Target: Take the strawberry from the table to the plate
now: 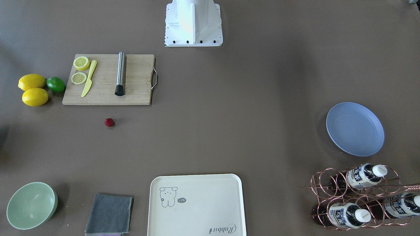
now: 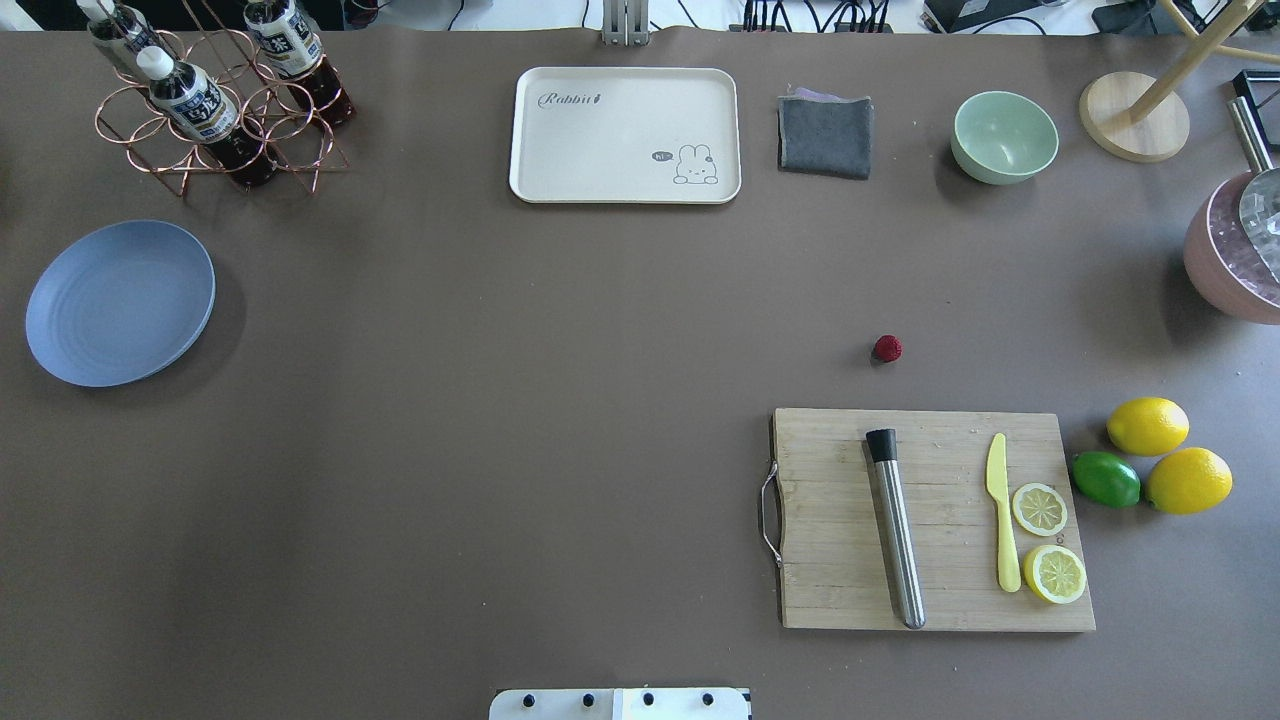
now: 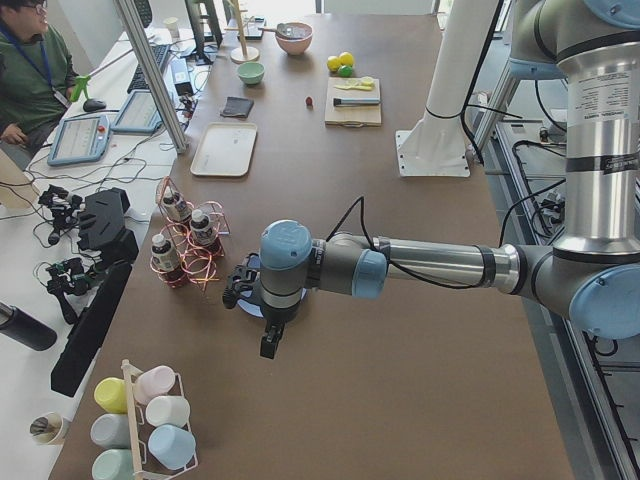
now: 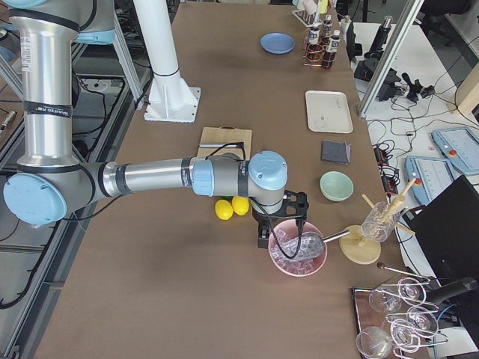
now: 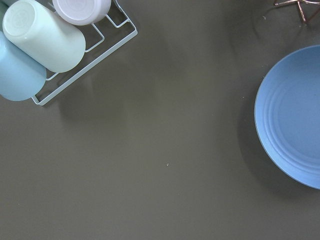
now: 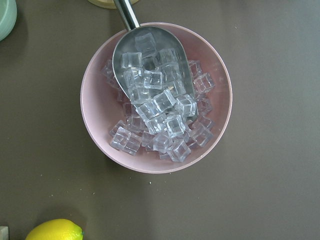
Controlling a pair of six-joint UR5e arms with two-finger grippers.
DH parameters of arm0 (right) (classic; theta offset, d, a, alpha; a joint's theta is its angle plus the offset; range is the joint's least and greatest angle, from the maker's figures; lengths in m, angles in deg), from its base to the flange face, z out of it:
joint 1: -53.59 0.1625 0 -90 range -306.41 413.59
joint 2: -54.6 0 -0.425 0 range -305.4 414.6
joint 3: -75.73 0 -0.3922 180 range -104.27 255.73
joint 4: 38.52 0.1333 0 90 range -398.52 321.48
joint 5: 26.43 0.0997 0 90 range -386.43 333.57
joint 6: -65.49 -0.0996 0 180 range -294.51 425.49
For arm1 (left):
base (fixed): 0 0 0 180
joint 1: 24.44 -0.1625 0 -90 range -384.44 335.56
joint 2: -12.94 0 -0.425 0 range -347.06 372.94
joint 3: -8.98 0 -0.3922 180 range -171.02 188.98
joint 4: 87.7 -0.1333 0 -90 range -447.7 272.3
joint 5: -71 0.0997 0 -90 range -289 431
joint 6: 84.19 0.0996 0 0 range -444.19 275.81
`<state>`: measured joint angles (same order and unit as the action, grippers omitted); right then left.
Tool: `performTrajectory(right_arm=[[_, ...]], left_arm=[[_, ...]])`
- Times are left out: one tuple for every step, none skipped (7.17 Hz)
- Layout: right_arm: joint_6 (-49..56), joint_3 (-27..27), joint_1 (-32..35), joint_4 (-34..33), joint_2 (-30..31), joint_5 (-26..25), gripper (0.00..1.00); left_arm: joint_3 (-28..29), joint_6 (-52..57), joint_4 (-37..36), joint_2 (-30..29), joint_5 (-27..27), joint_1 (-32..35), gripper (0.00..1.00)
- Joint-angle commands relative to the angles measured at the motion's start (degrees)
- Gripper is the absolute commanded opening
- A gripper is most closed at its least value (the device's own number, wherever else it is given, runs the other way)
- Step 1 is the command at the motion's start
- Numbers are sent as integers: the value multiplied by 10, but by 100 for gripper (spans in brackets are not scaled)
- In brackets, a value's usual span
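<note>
The small dark red strawberry [image 1: 109,122] [image 2: 886,348] lies alone on the grey-brown table [image 2: 500,400], just beyond the cutting board; it also shows far off as the strawberry [image 3: 309,101]. The periwinkle-blue plate [image 1: 355,128] [image 2: 120,302] [image 5: 295,115] sits bare near the table's other end. My left gripper [image 3: 268,343] hangs over the table beside the plate, and my right gripper [image 4: 263,238] hangs over a pink bowl of ice. Both show only in the side views, so I cannot tell whether they are open or shut.
A wooden cutting board [image 2: 935,518] carries a metal muddler, a yellow knife and lemon slices, with lemons [image 2: 1147,425] and a lime beside it. Also here: cream tray [image 2: 625,134], grey cloth [image 2: 825,136], green bowl [image 2: 1004,136], bottle rack [image 2: 215,100], ice bowl [image 6: 156,97], cup rack [image 5: 45,45].
</note>
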<state>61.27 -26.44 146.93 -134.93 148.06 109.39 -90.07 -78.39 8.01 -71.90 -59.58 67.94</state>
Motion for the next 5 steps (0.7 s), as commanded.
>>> performTrajectory(right_arm=[[0, 0, 0, 0, 1, 0, 100], [-1, 0, 0, 0, 0, 1, 100], [-1, 0, 0, 0, 1, 0, 100], [-1, -2, 0, 0, 1, 1, 100], [-1, -3, 0, 0, 1, 0, 100]], left_arm=[[1, 0, 0, 0, 1, -1, 98], [3, 0, 0, 0, 1, -1, 98], [7, 0, 0, -1, 1, -2, 98], [6, 0, 0, -1, 0, -1, 98], [6, 0, 0, -1, 0, -3, 98]])
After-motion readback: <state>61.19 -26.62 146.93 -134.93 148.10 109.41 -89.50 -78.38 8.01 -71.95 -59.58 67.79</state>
